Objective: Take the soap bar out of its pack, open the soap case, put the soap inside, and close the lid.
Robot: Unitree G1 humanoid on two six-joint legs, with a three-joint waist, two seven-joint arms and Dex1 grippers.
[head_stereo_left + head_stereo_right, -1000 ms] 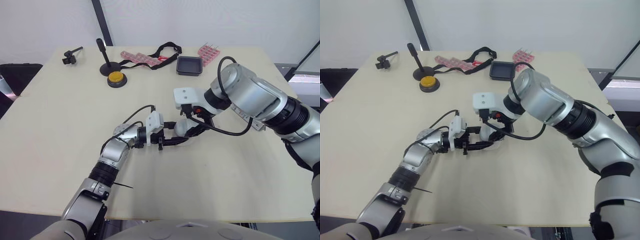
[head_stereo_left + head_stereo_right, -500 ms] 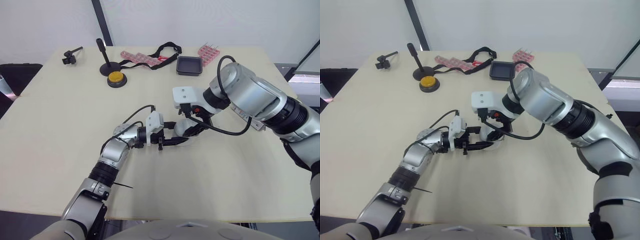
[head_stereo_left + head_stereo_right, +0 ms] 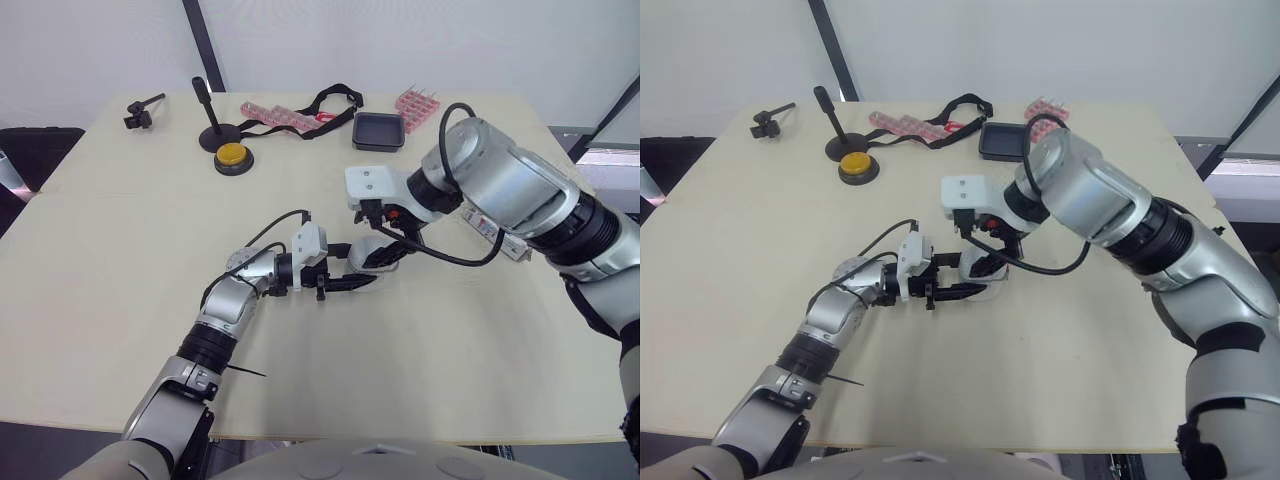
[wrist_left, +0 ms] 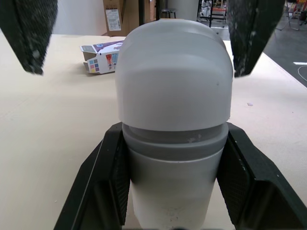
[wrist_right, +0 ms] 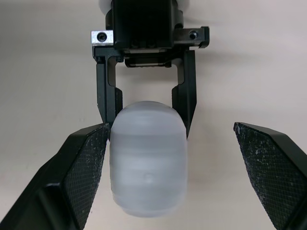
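Left tool [image 4: 173,136]: clamped on soap case [image 4: 172,72], one black finger against each flank.
Soap case: held at mid-bench [image 3: 120,260], low over the surface; contact with the surface not discernible. Long axis in line with the left tool's fingers, rounded white end pointing away from the left wrist, toward the robot's right. Pale cap seated over a grey band; seam visible, interior hidden. Near end cut off at the left wrist view's edge.
Right tool [image 5: 170,127]: above the case, fingers spread wide apart, one to each side.
Soap pack [image 4: 103,56]: printed carton lying on bench beyond the case, partly hidden behind it.
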